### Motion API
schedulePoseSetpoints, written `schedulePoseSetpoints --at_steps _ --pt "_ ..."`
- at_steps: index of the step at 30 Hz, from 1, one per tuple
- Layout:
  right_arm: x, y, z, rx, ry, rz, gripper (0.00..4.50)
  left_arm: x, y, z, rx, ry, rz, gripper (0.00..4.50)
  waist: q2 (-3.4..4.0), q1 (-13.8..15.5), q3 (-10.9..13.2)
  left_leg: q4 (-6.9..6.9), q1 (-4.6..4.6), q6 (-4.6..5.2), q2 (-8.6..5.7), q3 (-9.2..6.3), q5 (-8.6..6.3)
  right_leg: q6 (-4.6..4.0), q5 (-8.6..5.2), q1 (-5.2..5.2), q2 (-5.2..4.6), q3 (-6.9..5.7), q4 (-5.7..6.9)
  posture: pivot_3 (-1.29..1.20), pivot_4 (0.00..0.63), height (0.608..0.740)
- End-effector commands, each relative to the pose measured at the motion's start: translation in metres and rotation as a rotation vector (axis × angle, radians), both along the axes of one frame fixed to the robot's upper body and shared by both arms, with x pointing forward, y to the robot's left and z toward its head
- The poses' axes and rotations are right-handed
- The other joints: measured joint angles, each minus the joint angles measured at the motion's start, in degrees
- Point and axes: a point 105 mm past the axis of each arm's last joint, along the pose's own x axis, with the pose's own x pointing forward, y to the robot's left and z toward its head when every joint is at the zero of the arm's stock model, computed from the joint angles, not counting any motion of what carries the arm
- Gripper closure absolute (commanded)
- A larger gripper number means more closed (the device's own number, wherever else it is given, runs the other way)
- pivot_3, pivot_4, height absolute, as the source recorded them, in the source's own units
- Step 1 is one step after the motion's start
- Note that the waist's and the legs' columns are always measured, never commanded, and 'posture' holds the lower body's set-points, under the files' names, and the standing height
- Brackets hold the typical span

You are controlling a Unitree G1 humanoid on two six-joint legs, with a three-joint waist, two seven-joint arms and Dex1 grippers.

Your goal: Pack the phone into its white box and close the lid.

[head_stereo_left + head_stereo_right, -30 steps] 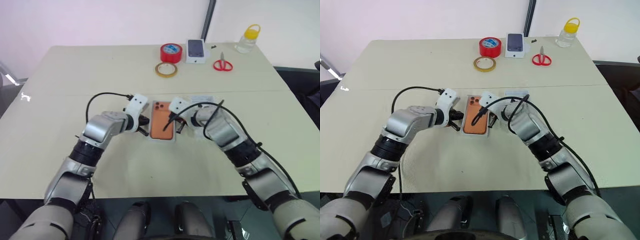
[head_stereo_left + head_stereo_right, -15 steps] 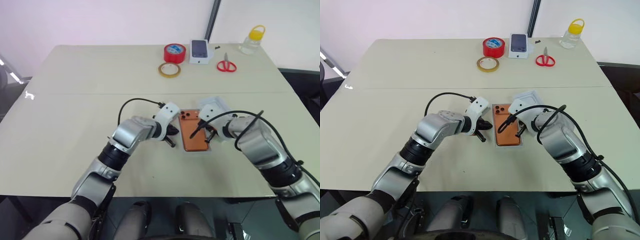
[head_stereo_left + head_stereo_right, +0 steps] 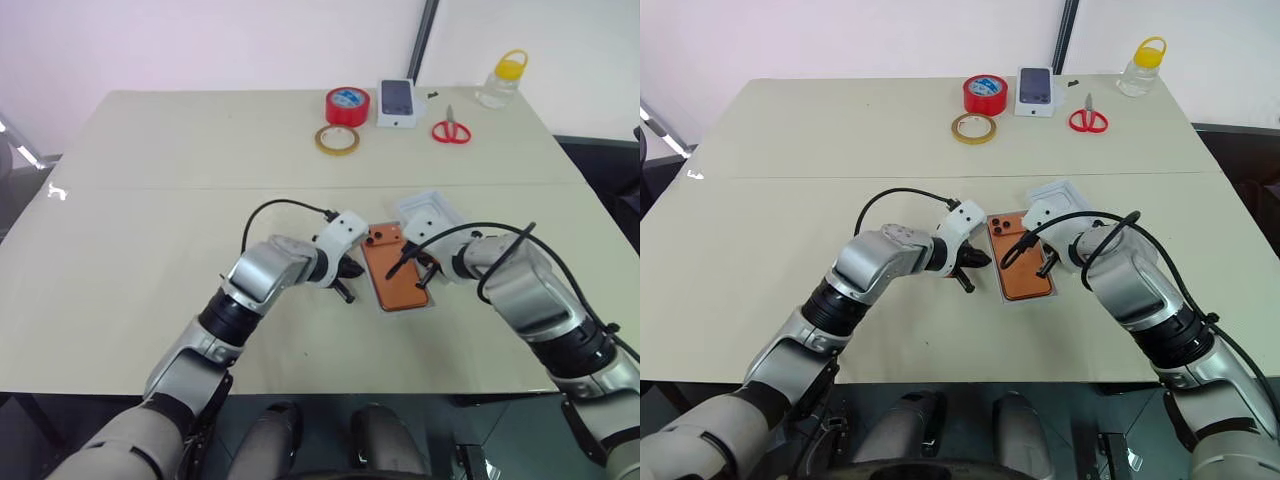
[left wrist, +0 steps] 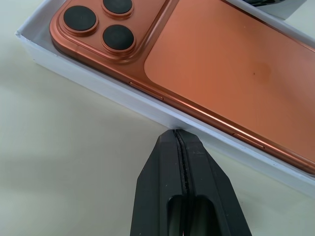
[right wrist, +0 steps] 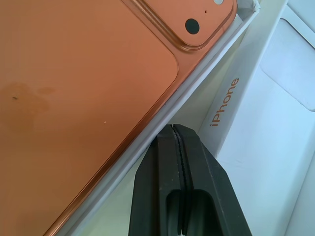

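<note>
Here, phone [image 4: 211, 69] in white box [image 4: 123, 96], between both closed fingers [image 4: 184, 162], right fingers [image 5: 179, 162] beside lid [image 5: 266, 132].

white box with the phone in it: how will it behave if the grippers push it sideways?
The white box probably slides rather than tips: it sits low and flat on the smooth table. The phone filling it likely adds weight, steadying it. Its thin cardboard walls may flex under shut fingertips pressing at one spot.
</note>
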Motion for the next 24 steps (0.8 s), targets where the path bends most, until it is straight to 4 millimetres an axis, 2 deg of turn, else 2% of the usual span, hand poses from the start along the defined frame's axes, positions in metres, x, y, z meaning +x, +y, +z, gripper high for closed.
schedulePoseSetpoints --at_steps 1,4,6,8,13,16,19,21,24 --pt "-0.002 0.012 0.014 0.031 -0.031 0.087 4.5 -0.001 -0.005 0.012 -0.044 -0.028 -0.029 4.47 0.0 0.0 0.0 0.0 0.0 0.0 0.0 0.0 0.0 0.0 0.0 0.0 0.0 0.0 0.0 0.0 0.15 0.74" --pt "-0.003 0.006 0.019 0.038 -0.027 0.081 4.5 0.004 0.001 0.014 -0.047 -0.035 -0.007 4.47 -0.01 -0.1 0.0 0.0 0.0 0.0 0.0 0.01 0.0 0.0 0.0 0.0 0.0 0.0 0.0 0.0 0.15 0.74" --pt "-0.005 -0.001 0.03 0.09 -0.012 0.057 3.95 0.009 0.01 0.018 -0.054 -0.041 0.02 4.5 -0.01 -0.1 0.0 0.0 0.0 0.0 0.01 0.01 0.0 0.0 0.0 0.0 0.01 0.0 0.0 0.0 0.15 0.74" --pt "-0.006 -0.008 0.041 0.11 -0.019 0.05 3.17 0.012 0.019 0.02 -0.06 -0.048 0.041 4.5 -0.01 -0.2 0.0 0.01 0.0 0.0 0.01 0.01 0.0 0.0 0.0 0.0 0.01 0.0 0.0 0.0 0.15 0.74" --pt "0.003 -0.019 0.064 0.182 -0.053 -0.037 0.61 0.02 0.047 0.027 -0.099 -0.089 0.115 4.5 -0.01 -0.6 0.0 -0.01 0.01 0.0 0.04 0.02 0.0 0.0 0.0 -0.02 0.02 0.01 0.03 0.0 0.15 0.74" --pt "0.008 -0.023 0.06 0.224 -0.013 -0.104 0.61 0.022 0.062 0.044 -0.187 -0.161 0.126 4.5 -0.01 -0.7 0.0 0.0 0.0 0.0 0.04 0.01 0.0 0.0 0.0 -0.01 0.02 0.0 0.03 0.0 0.15 0.74" --pt "0.011 -0.027 0.048 0.268 0.053 -0.173 0.61 0.009 0.073 0.064 -0.261 -0.315 0.023 4.5 -0.01 -0.9 0.0 -0.02 0.0 0.0 0.05 0.02 0.0 -0.01 0.0 -0.02 0.01 0.0 0.03 0.0 0.15 0.74" --pt "0.012 -0.028 0.043 0.282 0.078 -0.196 0.61 -0.001 0.078 0.068 -0.269 -0.382 -0.041 4.5 0.02 -1.1 0.0 -0.02 0.0 -0.01 0.05 0.02 0.0 -0.02 0.01 -0.02 0.0 0.0 0.02 0.0 0.15 0.74" --pt "0.015 -0.029 0.035 0.32 0.123 -0.231 0.61 -0.018 0.088 0.062 -0.244 -0.429 -0.14 4.5 0.03 -1.2 0.0 -0.02 0.0 -0.01 0.04 0.03 0.01 -0.02 0.01 0.0 -0.01 0.01 0.01 0.0 0.15 0.74"
